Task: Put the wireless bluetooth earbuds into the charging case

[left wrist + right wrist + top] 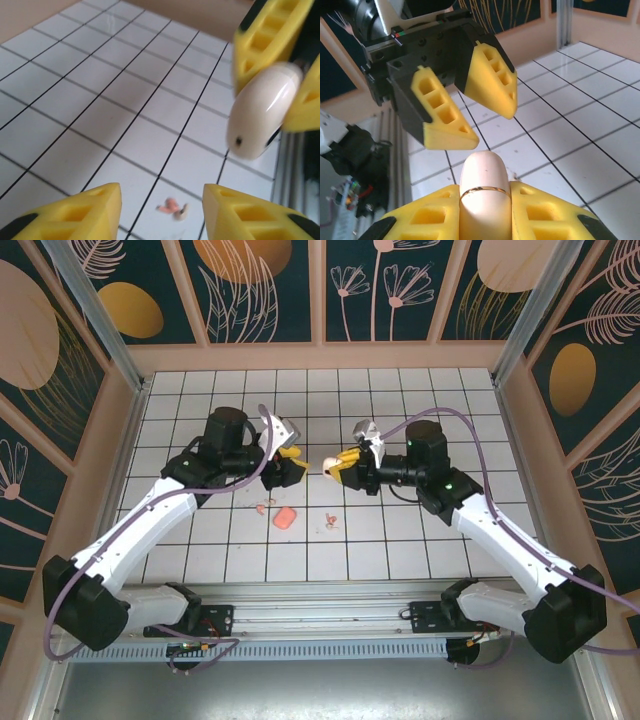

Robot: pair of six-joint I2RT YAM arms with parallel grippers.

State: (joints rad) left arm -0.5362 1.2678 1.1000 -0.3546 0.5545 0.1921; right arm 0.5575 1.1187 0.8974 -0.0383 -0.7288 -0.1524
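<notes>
My right gripper (pixel 336 462) is shut on the charging case (pixel 485 190), a closed cream oval with a thin gold seam, and holds it above the tiles. The case (pixel 262 117) juts out between the right arm's yellow fingers (pixel 265 35). My left gripper (pixel 295 462) faces the case's end from a short way off, its jaws open with nothing between them (pixel 490 127). Two tiny pinkish earbuds lie on the white tiles below, one (pixel 263 508) under the left arm and one (pixel 332 521) nearer the middle. An earbud (pixel 172 207) shows between my left fingertips, far beneath them.
A salmon-pink rounded block (pixel 284 517) lies on the tiles between the two earbuds. The tiled floor (pixel 400 550) is boxed in by tan walls (pixel 320 356). The arm bases stand along the metal rail (pixel 320 615) at the near edge.
</notes>
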